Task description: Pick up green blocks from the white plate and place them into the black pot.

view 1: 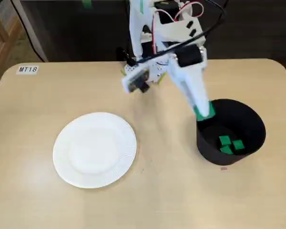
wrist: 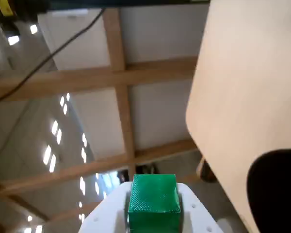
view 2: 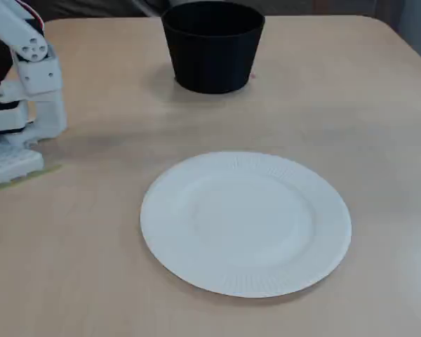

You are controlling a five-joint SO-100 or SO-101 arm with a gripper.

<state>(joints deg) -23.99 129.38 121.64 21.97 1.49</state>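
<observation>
- 3 green blocks (view 1: pixel 224 140) lie close together on the floor of the black pot (view 1: pixel 255 120), as a fixed view shows.
- The white arm (view 1: pixel 188 81) slants down to the pot, and the jaws' tip is at its rim, on the left side in that view.
- In the wrist view a green block is held between the 2 white jaws. The jaws are closed on it.
- The white plate (view 2: pixel 245 221) lies flat on the table (view 2: pixel 379 105), well apart from the pot.
- A label reading "MT18" (view 1: pixel 27 69) is stuck near a table corner.
</observation>
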